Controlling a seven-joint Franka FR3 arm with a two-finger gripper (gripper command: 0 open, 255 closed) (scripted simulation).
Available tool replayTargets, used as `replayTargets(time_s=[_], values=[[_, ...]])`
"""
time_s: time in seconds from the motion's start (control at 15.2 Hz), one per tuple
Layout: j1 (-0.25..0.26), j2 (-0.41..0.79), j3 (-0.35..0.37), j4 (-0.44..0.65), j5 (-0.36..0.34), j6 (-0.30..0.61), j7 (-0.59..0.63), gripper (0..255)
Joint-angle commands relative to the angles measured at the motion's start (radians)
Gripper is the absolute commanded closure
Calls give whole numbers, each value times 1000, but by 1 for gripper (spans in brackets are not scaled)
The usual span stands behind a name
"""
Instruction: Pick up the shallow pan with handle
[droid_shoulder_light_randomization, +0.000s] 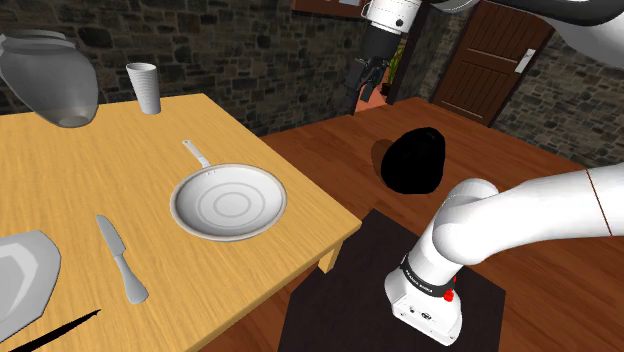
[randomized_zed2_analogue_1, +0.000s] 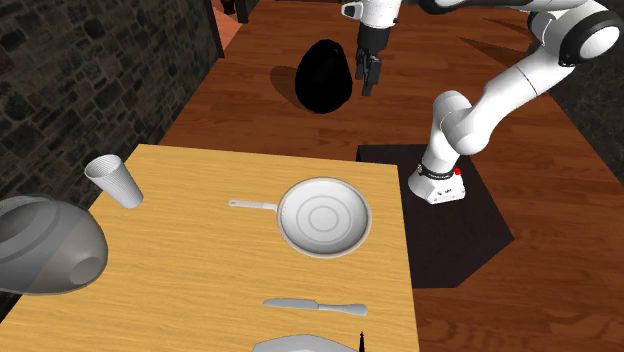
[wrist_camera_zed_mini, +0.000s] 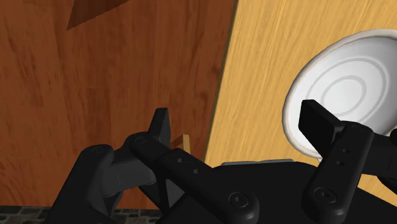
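A shallow white pan with a thin handle lies flat on the wooden table, its handle aimed at the far side where a cup stands. The second exterior view has the pan near the table edge closest to the arm. My black gripper hangs high in the air over the wooden floor, off the table and well apart from the pan. Its fingers stand apart with nothing between them. In the wrist view the gripper looks down on the table edge, the pan partly behind one finger.
A white cup and a large grey jug stand on the far part of the table. A knife and a plate lie on the near part. A black blob sits on the floor below the gripper.
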Motion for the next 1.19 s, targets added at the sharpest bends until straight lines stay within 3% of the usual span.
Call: replayTargets(time_s=[0.0,0.59,1.12], values=[[0,0,0,0,0,0,0,0],[24,232,145,44,58,180,188,0],[37,497,255,176,45,305,359,0]])
